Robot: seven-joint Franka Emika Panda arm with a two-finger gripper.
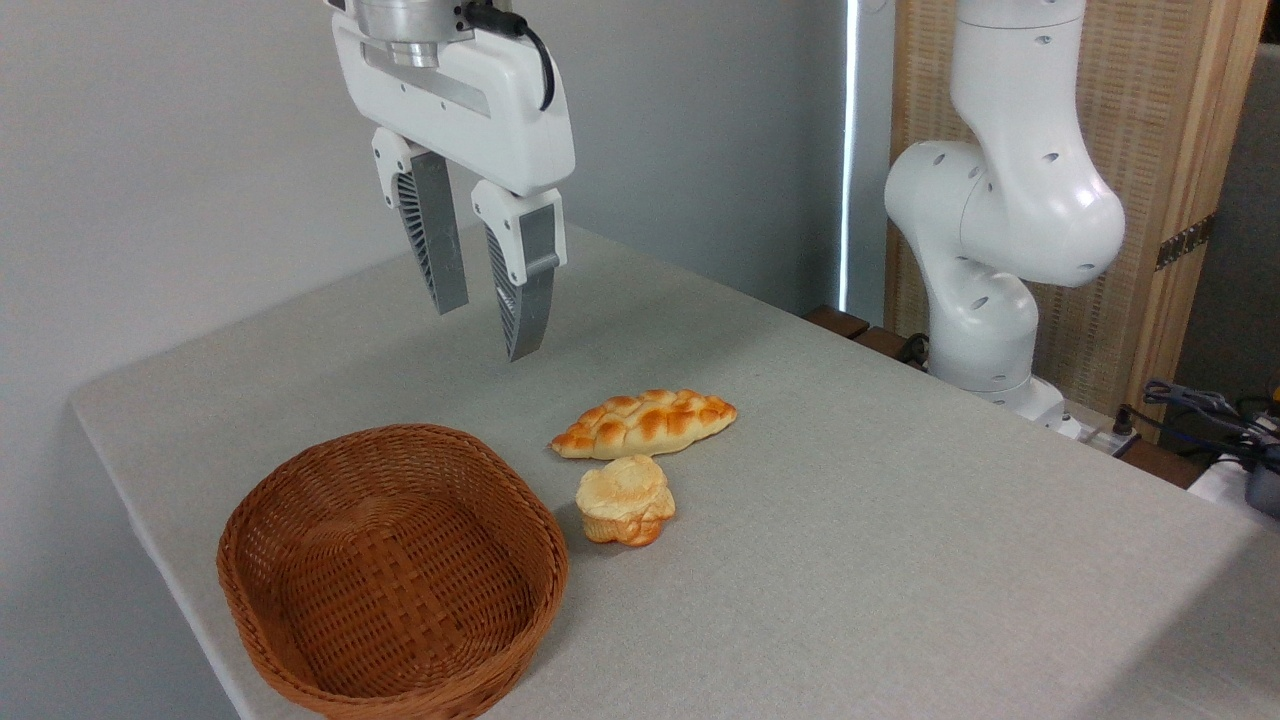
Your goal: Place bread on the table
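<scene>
Basket [393, 570]: sits at the left, near the tabletop's [900, 560] front-left edge. It is empty; only bare weave shows inside. An empty basket fits the task, which calls for bread out on the cloth, not in the container.

End effector [490, 300]: I hang above the tabletop, at about 12 o'clock from the basket and 10 o'clock from the loaf [645, 422]. My fingers point down, fully open, and nothing is held. I am well clear of every item, so I judge this a parked or withdrawn pose, not an approach.

Loaf: lies flat on the cloth at about 2 o'clock from the basket, long axis running left to right, right end angled slightly away from the camera. It is apart from the basket rim. Judged from this layout, the task's goal is already met.

Bun [625, 500]: stands upright at 6 o'clock from the loaf, just beside it; whether the two touch cannot be determined. It is just right of the basket rim, outside it.

Arm [1000, 220]: my base column stands at the far right, beyond the tabletop edge.
</scene>
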